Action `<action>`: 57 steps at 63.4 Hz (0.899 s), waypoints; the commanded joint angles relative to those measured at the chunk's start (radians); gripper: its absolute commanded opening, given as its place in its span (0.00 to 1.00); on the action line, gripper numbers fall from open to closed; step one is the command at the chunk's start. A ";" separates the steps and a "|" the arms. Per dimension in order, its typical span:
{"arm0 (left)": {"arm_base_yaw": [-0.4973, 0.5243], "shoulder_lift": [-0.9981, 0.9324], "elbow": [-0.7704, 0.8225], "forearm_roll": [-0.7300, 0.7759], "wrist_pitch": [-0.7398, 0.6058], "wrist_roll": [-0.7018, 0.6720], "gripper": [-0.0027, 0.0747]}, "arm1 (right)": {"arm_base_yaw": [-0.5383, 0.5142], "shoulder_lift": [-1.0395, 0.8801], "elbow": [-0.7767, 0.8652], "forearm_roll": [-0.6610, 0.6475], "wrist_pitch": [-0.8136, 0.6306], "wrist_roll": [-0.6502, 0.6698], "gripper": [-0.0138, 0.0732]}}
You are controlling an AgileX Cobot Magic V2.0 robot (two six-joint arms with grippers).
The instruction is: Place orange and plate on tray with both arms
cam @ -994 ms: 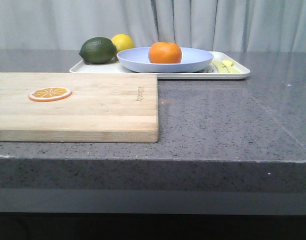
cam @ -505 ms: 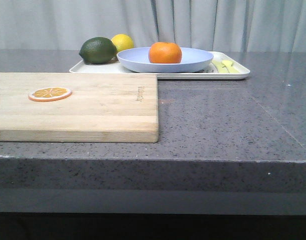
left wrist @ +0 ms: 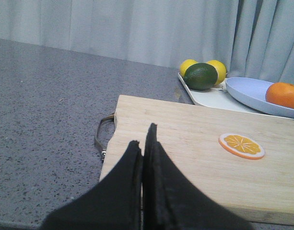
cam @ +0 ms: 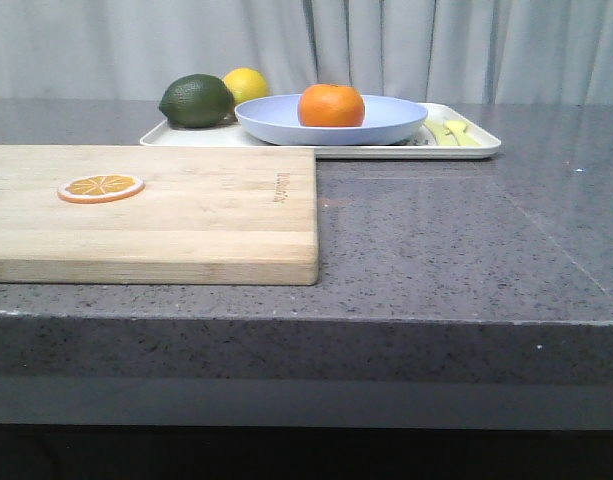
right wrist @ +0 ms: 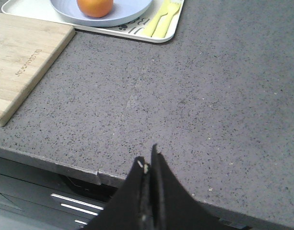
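The orange [cam: 331, 105] sits in the lavender-blue plate [cam: 386, 122], and the plate rests on the off-white tray [cam: 466, 150] at the back of the counter. They also show in the left wrist view, orange [left wrist: 284, 95], plate [left wrist: 247, 91], tray [left wrist: 209, 98], and in the right wrist view, orange [right wrist: 95, 6], plate [right wrist: 132, 10], tray [right wrist: 27, 10]. My left gripper [left wrist: 143, 136] is shut and empty over the near end of the cutting board. My right gripper [right wrist: 147, 157] is shut and empty above the counter's front edge. Neither gripper shows in the front view.
A wooden cutting board [cam: 186, 215] with an orange slice [cam: 100, 187] lies front left. A dark green avocado [cam: 196, 100] and a lemon [cam: 246, 84] sit on the tray's left end; a second lemon [left wrist: 187, 65] shows in the left wrist view. Yellow cutlery [cam: 454, 132] lies on its right end.
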 commanded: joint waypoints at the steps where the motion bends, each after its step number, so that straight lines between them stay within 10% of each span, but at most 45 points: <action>1: 0.000 -0.020 0.028 -0.009 -0.090 -0.008 0.01 | -0.003 0.009 -0.025 0.003 -0.072 -0.008 0.08; 44: 0.000 -0.020 0.028 -0.009 -0.090 -0.008 0.01 | -0.003 -0.006 0.003 0.003 -0.093 -0.008 0.08; 57: 0.000 -0.020 0.028 -0.009 -0.090 -0.008 0.01 | 0.007 -0.138 0.244 -0.030 -0.394 -0.008 0.08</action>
